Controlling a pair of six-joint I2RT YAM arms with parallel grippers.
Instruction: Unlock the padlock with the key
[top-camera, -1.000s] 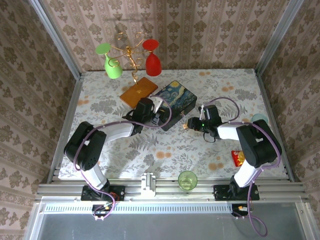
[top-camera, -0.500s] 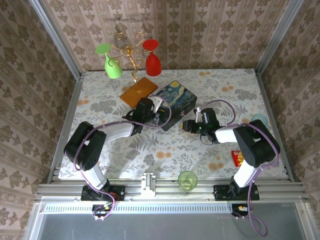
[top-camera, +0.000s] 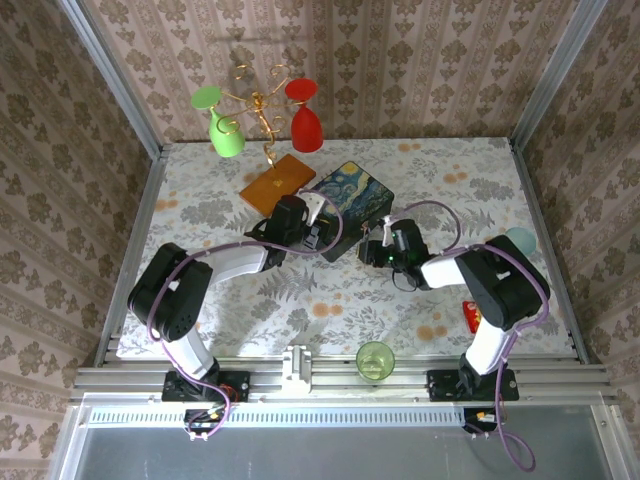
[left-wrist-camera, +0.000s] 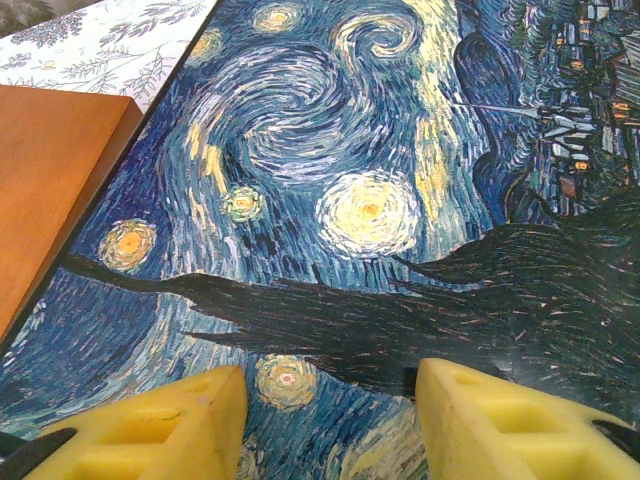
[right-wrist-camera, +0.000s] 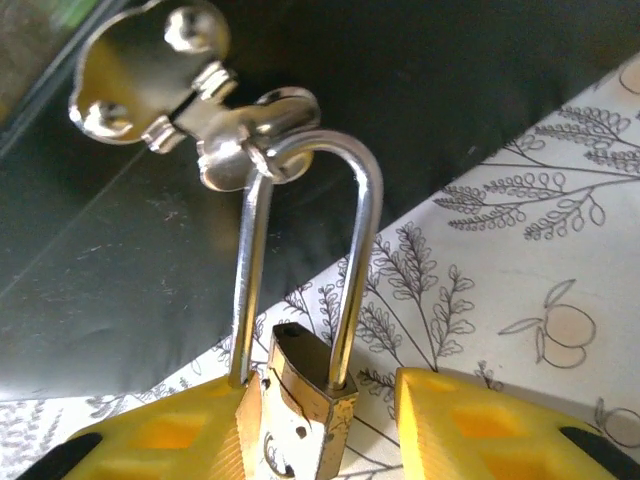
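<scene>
Right pincer (right-wrist-camera: 325, 410) straddles the padlock (right-wrist-camera: 298, 395), seemingly unclamped; left pincer (left-wrist-camera: 330, 385) gapes open over the painted box (left-wrist-camera: 350, 200).

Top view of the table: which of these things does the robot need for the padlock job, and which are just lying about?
In the job: padlock, hooked through the latch of the starry-night box; right gripper around the padlock; left gripper over the box lid.
Lying about: green glass; goblet stand; red packet.

No readable text, label or number shows on anything.
</scene>
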